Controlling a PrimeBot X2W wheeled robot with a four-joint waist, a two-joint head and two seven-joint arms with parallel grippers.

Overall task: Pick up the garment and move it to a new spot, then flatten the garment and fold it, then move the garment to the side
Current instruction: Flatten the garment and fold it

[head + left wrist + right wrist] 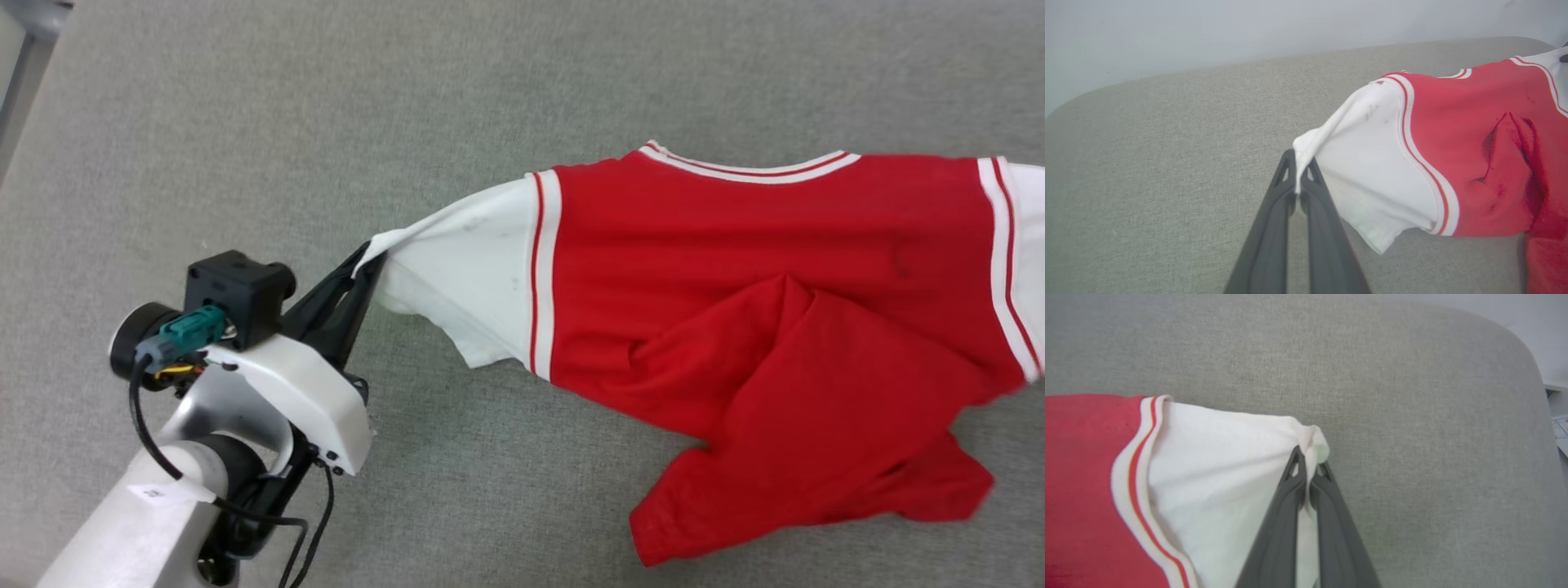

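Judging from the grips, the step in hand seems to be the flattening. The garment point(775, 269) lies on the grey table point(326, 122), its red body creased and its lower part folded over. The left jaws are clenched on the tip of one white sleeve point(1363, 163), the right jaws on the other sleeve point(1229, 477). Next, I think, both arms must pull apart evenly, so that the fold opens.

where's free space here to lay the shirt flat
Bare grey surface all along the left, beyond the left gripper, and in a strip past the collar. A patch lies near, between the left arm and the crumpled hem. The right is crowded by the shirt; the right gripper pinches a sleeve there.
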